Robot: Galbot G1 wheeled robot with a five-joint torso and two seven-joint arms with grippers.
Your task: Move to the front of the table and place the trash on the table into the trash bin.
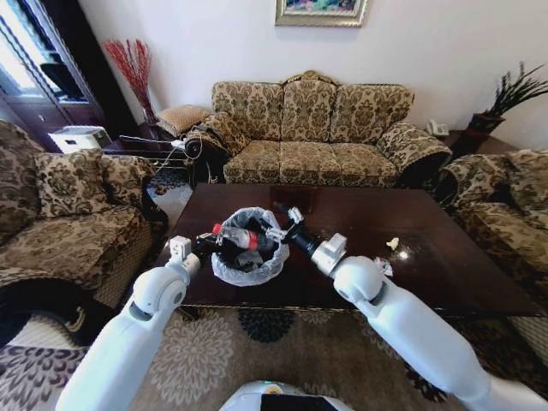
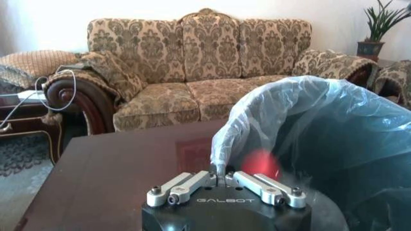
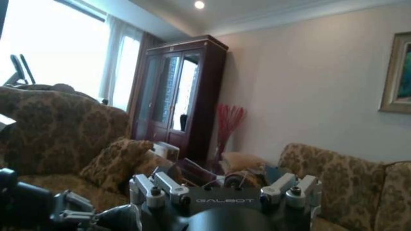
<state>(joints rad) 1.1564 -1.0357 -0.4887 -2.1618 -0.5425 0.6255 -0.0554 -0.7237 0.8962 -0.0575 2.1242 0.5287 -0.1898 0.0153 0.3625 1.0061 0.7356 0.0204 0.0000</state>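
The trash bin (image 1: 249,257), black with a whitish bag ruffled over its rim, stands on the dark table (image 1: 360,214) near its front edge. My left gripper (image 1: 208,242) is at the bin's left side, shut on the bag's rim (image 2: 220,169). A clear bottle with a red label (image 1: 241,236) lies in the bin's mouth; its red cap shows in front of the bag (image 2: 260,163). My right gripper (image 1: 278,224) hovers over the bin's right rim, its fingers (image 3: 149,188) spread open with nothing between them. A yellowish scrap (image 1: 393,244) lies on the table to the right. A clear wrapper (image 1: 383,267) lies beside my right arm.
A patterned sofa (image 1: 317,128) stands beyond the table's far edge, with armchairs at the left (image 1: 68,223) and right (image 1: 505,197). A dark cabinet (image 3: 180,96) and red twigs in a vase (image 1: 133,68) are at the far left. A patterned rug (image 1: 282,351) lies under me.
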